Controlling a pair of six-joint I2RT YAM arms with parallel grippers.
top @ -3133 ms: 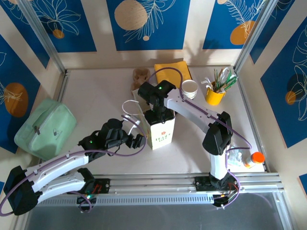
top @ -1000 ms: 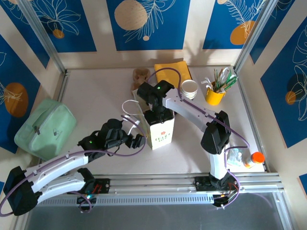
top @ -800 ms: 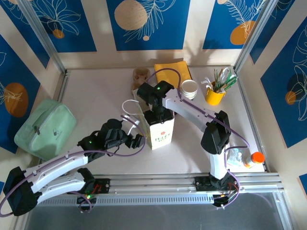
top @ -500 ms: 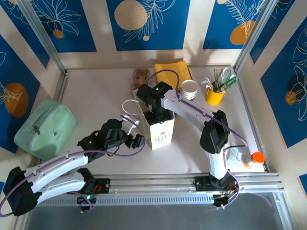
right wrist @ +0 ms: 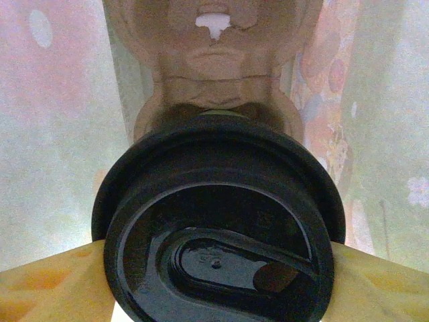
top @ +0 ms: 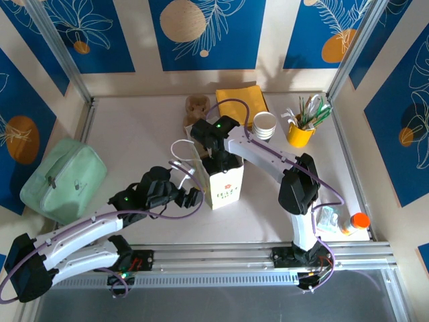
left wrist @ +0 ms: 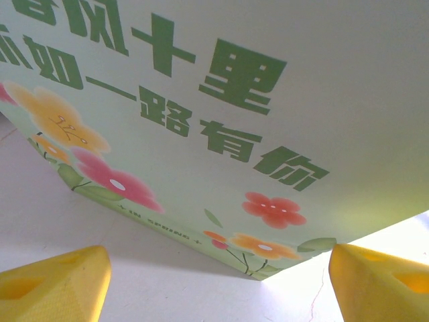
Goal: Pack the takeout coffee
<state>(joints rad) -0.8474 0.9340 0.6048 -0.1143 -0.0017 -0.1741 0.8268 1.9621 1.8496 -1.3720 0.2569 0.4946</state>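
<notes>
Two grippers, both mine, work at one paper bag (top: 225, 186) at mid-table. At far left, a pale green pouch (top: 62, 178) lies by the side wall. Next comes my left gripper (top: 194, 196), raised beside the bag's near left corner, jaws spread wide with nothing between them. In the left wrist view its yellow fingertips (left wrist: 57, 278) frame the bag's printed face, green characters above pink and orange flowers, with the bag's lower edge just beyond them.

The bag stands upright, its white handles (top: 179, 151) flopped to the left. My right gripper (top: 218, 158) reaches down into the bag's open top. Its yellow fingers (right wrist: 47, 282) pinch the takeout coffee (right wrist: 218, 221), one on each side of the round black lid, which faces the right wrist camera. The cup is inside the bag, the flower-printed walls glowing on both sides of it, with a brown cardboard shape (right wrist: 214, 60) beyond the lid. Whether the cup rests on the bottom I cannot tell.

Farther right, along the back of the table: a folded yellow cloth (top: 242, 99), a stack of white cups (top: 265, 123), and a yellow mug (top: 300, 134) bristling with utensils. At near right, a bottle with an orange cap (top: 360, 220).
</notes>
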